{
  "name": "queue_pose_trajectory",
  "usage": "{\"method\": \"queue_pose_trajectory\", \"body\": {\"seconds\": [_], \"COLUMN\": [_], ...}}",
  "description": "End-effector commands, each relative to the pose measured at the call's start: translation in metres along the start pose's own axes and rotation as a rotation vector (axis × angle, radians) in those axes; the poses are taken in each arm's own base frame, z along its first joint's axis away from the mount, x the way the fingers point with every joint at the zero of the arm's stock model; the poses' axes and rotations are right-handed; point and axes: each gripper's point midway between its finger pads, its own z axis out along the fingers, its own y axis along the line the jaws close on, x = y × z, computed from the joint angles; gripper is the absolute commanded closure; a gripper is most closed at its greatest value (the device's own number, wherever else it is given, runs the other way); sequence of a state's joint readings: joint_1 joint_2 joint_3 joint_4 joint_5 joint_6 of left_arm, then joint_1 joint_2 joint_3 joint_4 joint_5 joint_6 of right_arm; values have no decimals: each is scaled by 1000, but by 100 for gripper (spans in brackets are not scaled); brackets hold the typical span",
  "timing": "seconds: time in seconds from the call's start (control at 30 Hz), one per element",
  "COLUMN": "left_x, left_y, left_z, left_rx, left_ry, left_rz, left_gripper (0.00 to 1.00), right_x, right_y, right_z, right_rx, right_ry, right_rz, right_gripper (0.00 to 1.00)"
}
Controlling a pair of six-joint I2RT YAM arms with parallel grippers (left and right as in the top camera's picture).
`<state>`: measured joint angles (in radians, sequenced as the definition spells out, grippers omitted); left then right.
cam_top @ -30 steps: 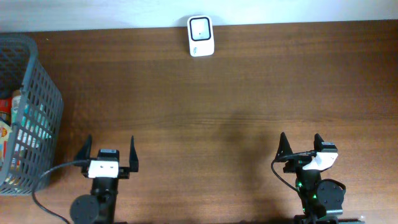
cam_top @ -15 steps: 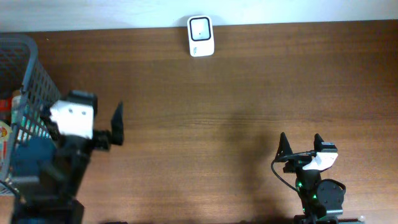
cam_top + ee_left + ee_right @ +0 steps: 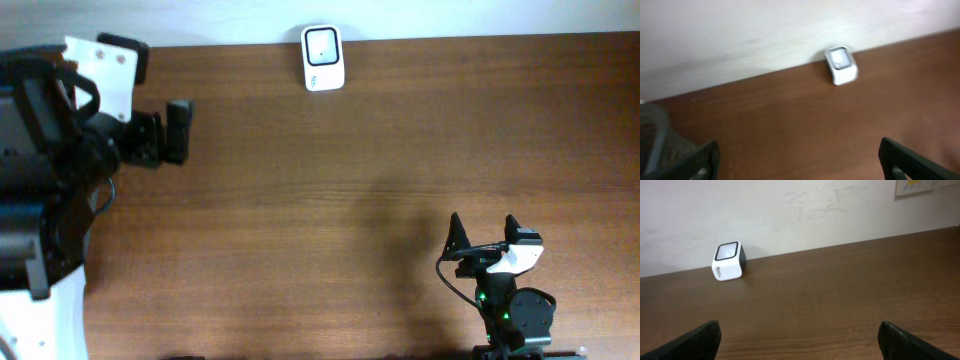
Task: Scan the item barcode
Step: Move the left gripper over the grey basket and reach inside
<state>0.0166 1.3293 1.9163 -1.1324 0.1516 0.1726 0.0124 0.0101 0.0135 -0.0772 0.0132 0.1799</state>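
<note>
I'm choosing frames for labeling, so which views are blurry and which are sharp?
Left wrist: soft all over, scanner smeared. Right wrist: sharp, scanner crisp. Overhead: scanner and table sharp; left arm looms near the lens, slightly soft.

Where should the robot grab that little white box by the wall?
Probably take the white scanner by its two flat side faces, coming down from above. From overhead it is narrower side to side, so that is the easier span. Its back sits near the wall, and the dark window on top should stay uncovered.
</note>
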Motion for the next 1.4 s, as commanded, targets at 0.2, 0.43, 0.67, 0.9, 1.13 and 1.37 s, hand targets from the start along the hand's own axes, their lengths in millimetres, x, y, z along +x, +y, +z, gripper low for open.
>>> {"method": "queue_pose_trajectory", "body": {"seconds": [0.2,0.43,0.67,0.9,1.13,1.37], "left_x": [37,109,209,285,330,383], "left_y": [175,248,289,321,335,339], "left_z": [-58,-92,-45,-6,34,59], "left_rx": [-708,-945,-913,-811,-707,-664], "left_ry": [-29,56,336,552,684,800], "left_rz": [-513,-736,-713,-691,-603,-651], "left_gripper": [1,0,1,1,7,27], "right_x": [4,3,3,3,3,3], "right_y": [1,1,1,1,1,1], "right_z": [0,0,0,0,0,0], "right_rx": [-7,-7,-7,-7,-7,-7], "right_ry": [6,6,6,6,6,6], "right_rz": [-4,-4,-4,-4,-4,-4], "right_gripper": [1,1,1,1,1,1]}}
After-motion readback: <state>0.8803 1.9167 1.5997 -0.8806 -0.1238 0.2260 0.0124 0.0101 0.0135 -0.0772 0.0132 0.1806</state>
